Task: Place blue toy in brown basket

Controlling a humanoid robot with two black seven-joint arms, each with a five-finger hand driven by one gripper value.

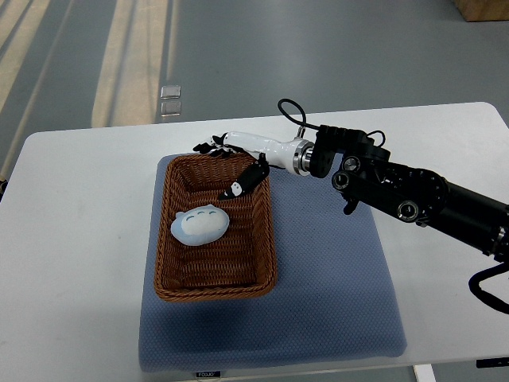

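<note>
A white tabletop [71, 239] carries a blue-grey mat [334, 278], and on the mat's left part stands a brown basket [215, 282], a rectangular wicker tray with its long sides running away from the robot. The blue toy [200, 224] lies inside the basket, on its woven floor, close against the left wall and somewhat toward the far half; it is a pale blue, rounded, soft-looking thing with a small face and a few dark marks along its upper edge. The right arm [413, 199] comes in from the picture's right edge, black and jointed, then narrows into a white forearm section that ends in the right hand [231, 155] over the far right corner of the basket. The hand's fingers are spread loosely and hold nothing: some dark fingertips [208, 146] reach just past the basket's far rim, above the mat's far edge, while one black finger points down into the basket near the far right corner. The toy sits nearer the robot and to the left of that hand, apart from it, with bare wicker between the downward-pointing finger and the toy's upper edge. A loop of black cable [291, 111] rises from the wrist. Beyond the tabletop, grey floor [318, 48] shows, with pale stripes at the left.
</note>
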